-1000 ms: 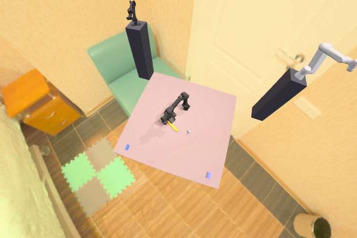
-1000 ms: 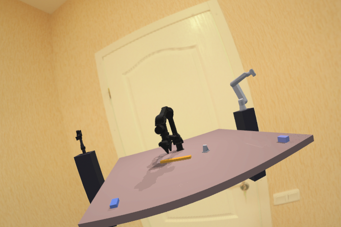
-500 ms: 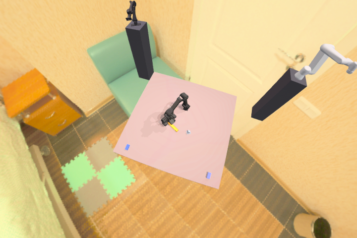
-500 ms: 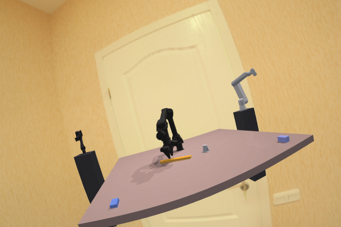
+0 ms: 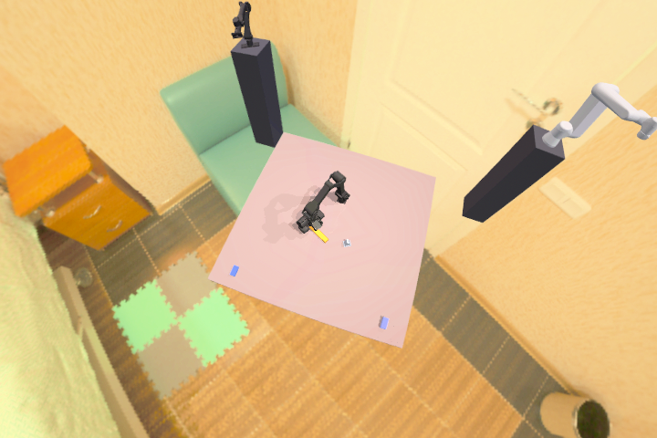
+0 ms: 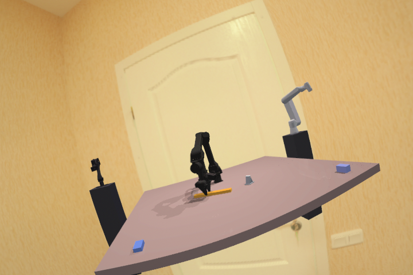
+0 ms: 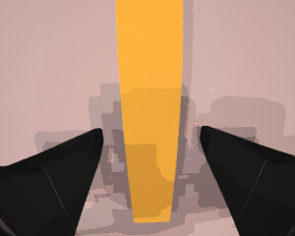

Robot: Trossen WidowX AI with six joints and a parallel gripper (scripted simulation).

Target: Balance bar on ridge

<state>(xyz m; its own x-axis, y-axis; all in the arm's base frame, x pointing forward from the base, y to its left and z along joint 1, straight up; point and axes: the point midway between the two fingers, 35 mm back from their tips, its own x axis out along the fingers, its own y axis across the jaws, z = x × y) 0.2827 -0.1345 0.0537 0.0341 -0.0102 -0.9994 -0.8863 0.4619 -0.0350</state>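
The orange-yellow bar (image 5: 319, 235) (image 6: 220, 192) (image 7: 149, 59) lies flat on the pink table (image 5: 370, 196) (image 6: 246, 213). The small grey ridge (image 5: 346, 243) (image 6: 248, 180) stands on the table beyond the bar's far end, apart from it, with nothing on it. My gripper (image 5: 313, 227) (image 6: 207, 192) (image 7: 151, 134) is open and low over the bar's end nearer the arm. In the wrist view one finger is on each side of the bar, with a gap on both sides. The ridge is not in the wrist view.
A blue block (image 5: 234, 270) (image 6: 138, 246) lies near one table corner, and a violet-blue block (image 5: 383, 322) (image 6: 343, 168) near another. Beyond the table stand two dark pedestals (image 5: 256, 92) (image 5: 516, 172), one with a black arm and one with a white arm.
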